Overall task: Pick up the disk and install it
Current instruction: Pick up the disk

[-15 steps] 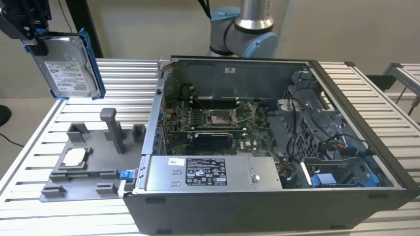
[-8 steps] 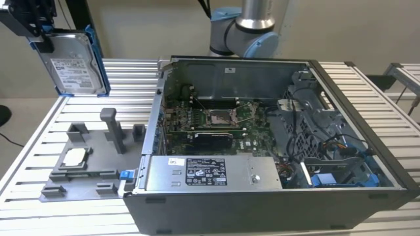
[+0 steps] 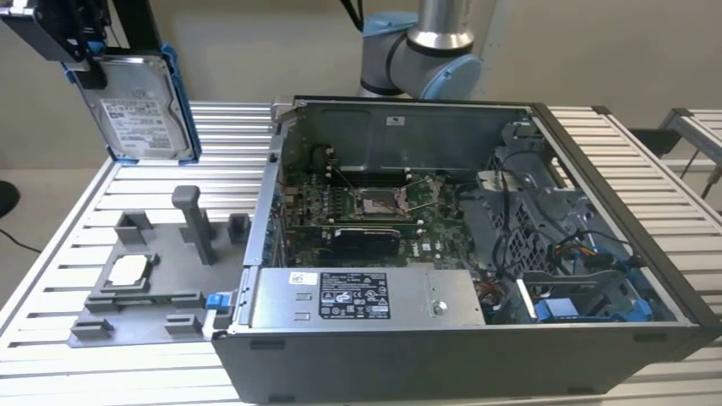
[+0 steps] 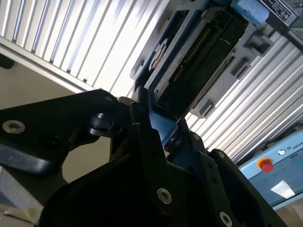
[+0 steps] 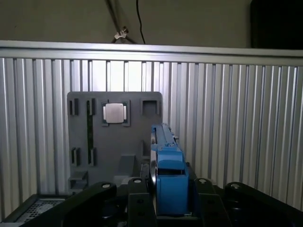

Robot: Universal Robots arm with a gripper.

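Our fingers (image 5: 138, 198) are clamped on the top end of the disk (image 3: 141, 101). It hangs upright at the exterior view's left, clear of the tabletop (image 3: 46, 288) and well apart from the open computer case (image 3: 474, 254). We judge the disk stiff, fairly heavy and sensitive to knocks. The blue carrier's ends look like the safest hold, sparing the labelled face and the connector edge.
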